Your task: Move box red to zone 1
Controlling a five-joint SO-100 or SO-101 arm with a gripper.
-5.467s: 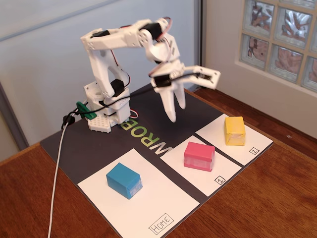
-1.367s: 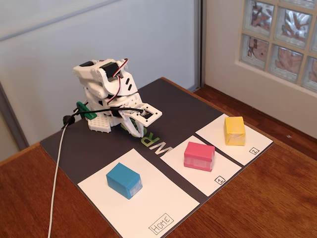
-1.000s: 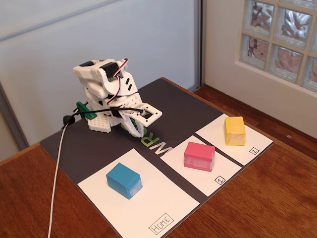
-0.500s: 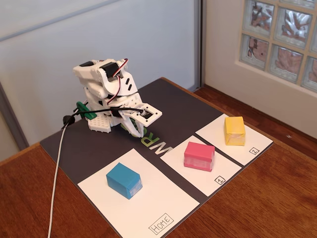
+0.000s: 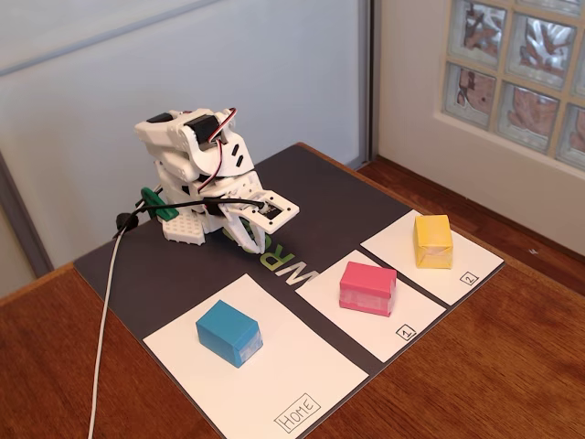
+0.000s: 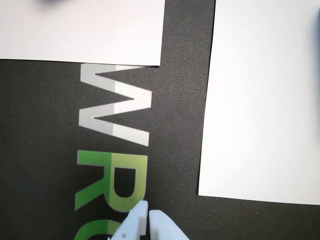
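The wrist view is showing what the fixed view cannot: the pincer point(image 6: 148, 214) tips are lying together, holding nothing, over the mat's point(image 6: 50, 100) grainy black surface and its grey and green letters, with matte white paper to the right and above. In the fixed view, nearest, the Home sheet point(image 5: 302, 375) is carrying a blue block point(image 5: 228, 332). To the right, a little farther, the red box point(image 5: 367, 287), pinkish with a paler lower band, is sitting on zone 1 point(image 5: 416, 320). Farther right, a yellow block point(image 5: 432, 240) is resting on sheet 2 point(image 5: 475, 261). At the far left the white arm point(image 5: 187, 160) is crouching folded, its pincer point(image 5: 251, 243) pointing down at the mat point(image 5: 164, 274), well apart from every block. The wooden bench point(image 5: 503, 366) is bearing it all.
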